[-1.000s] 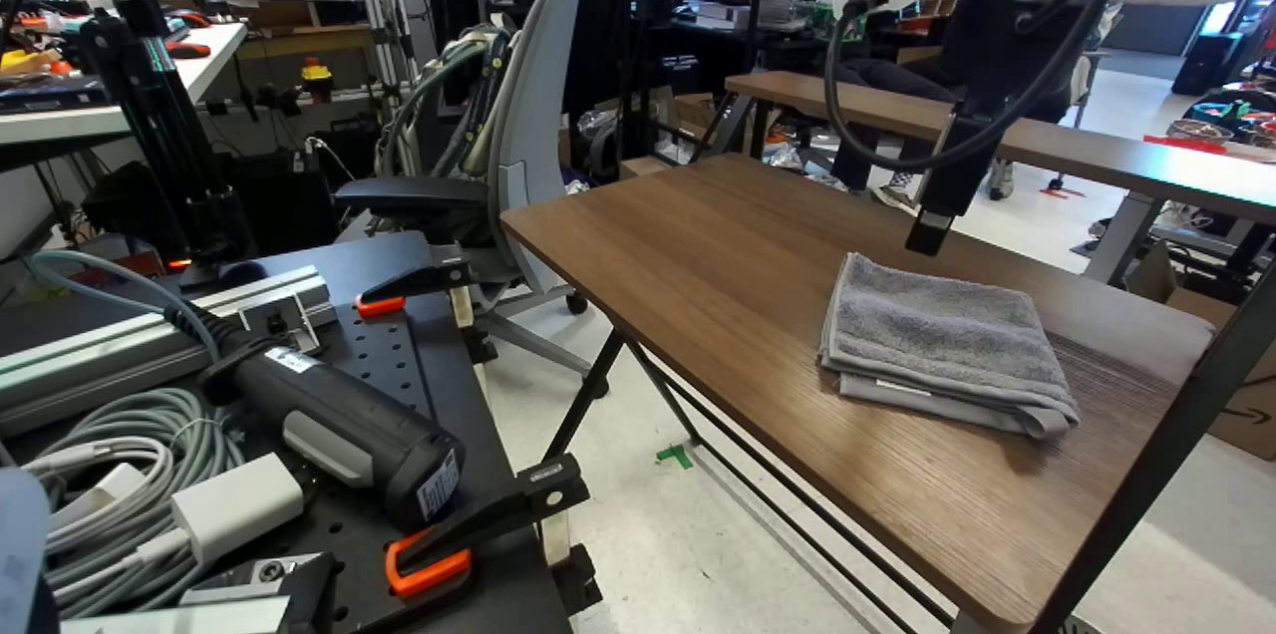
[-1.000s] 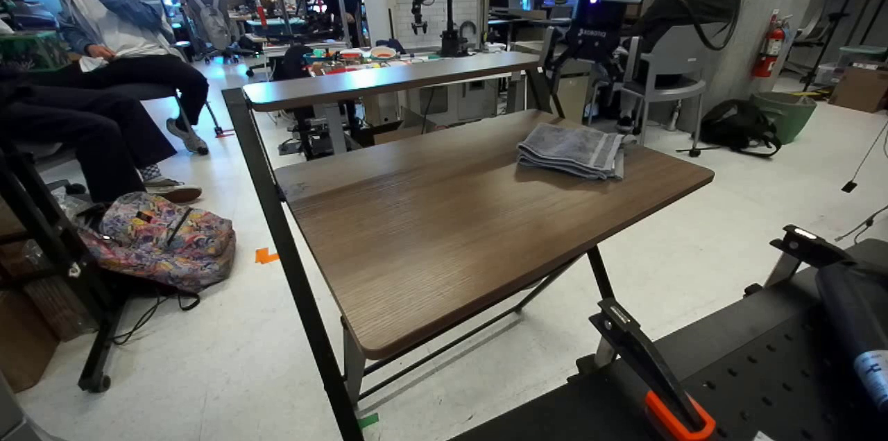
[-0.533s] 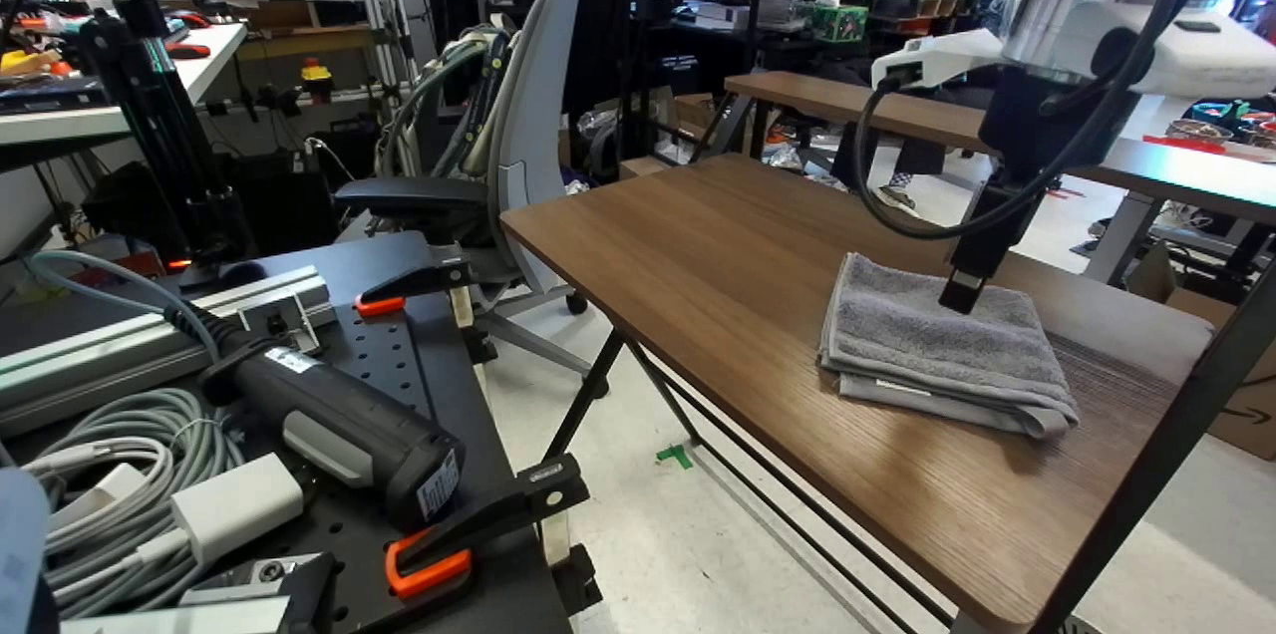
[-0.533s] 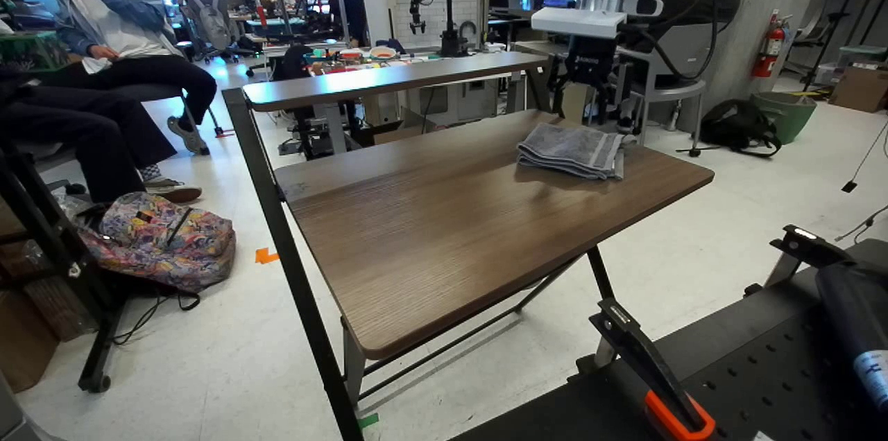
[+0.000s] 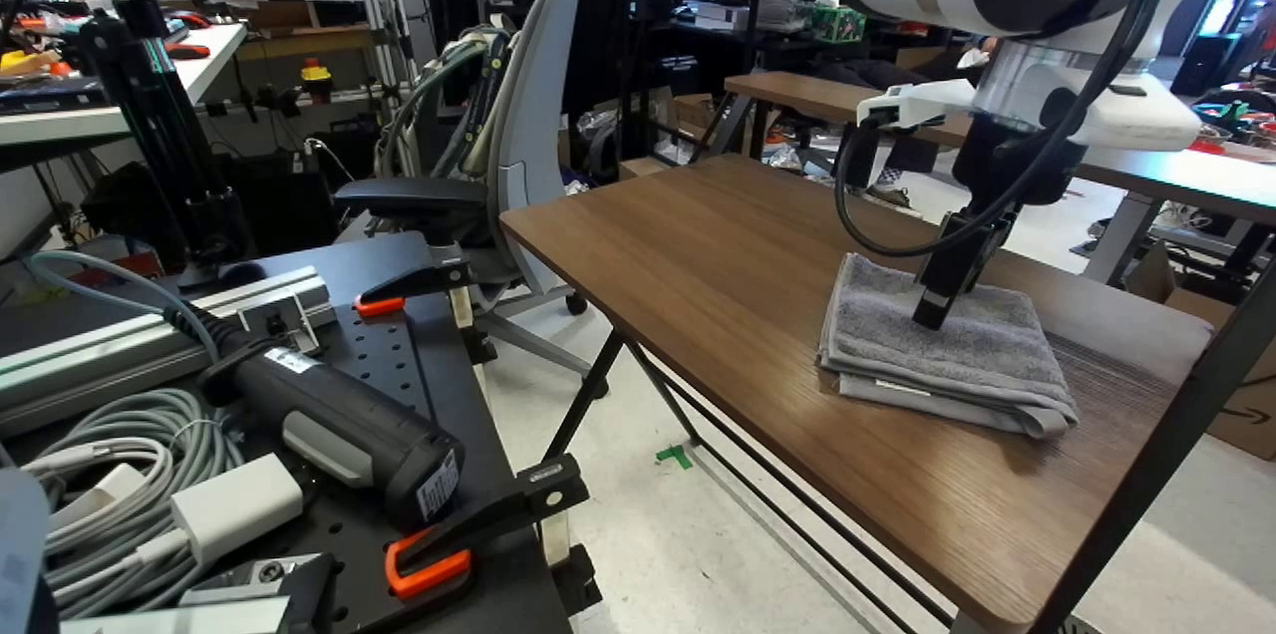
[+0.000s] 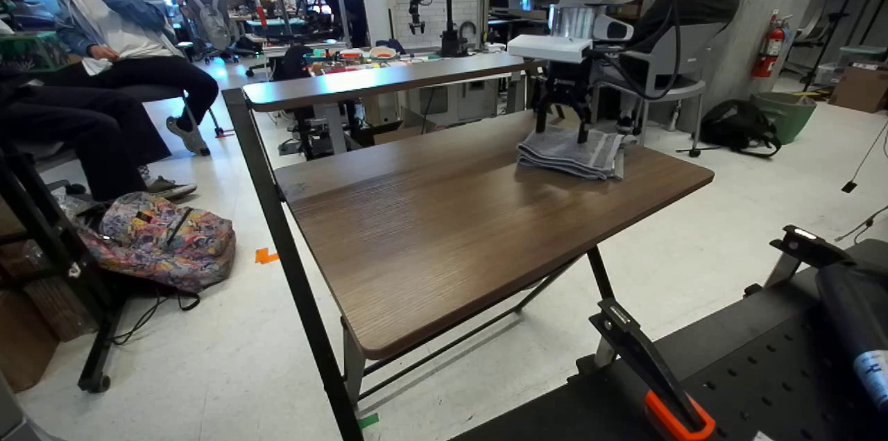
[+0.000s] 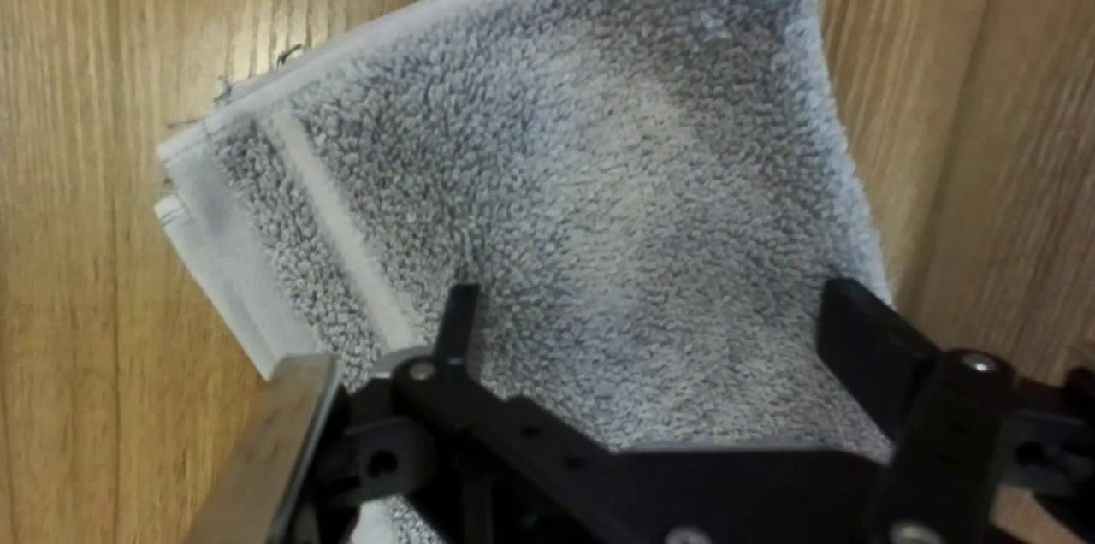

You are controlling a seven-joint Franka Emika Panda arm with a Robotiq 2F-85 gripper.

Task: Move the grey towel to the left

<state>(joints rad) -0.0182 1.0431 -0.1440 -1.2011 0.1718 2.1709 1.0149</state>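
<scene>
The hand (image 6: 562,134) is set wide over the folded grey towel (image 6: 567,157); contact indeterminate. In an exterior view, the towel lies far right on the tabletop (image 6: 416,247).

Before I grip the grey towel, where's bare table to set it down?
Widest bare patch: the tabletop between the grey towel and the end by the office chair. A smaller one lies between the towel and the dark slanted upright. Crowded: the towel's spot, with the gripper open over it, and the pegboard bench, holding a rail and cables.
</scene>
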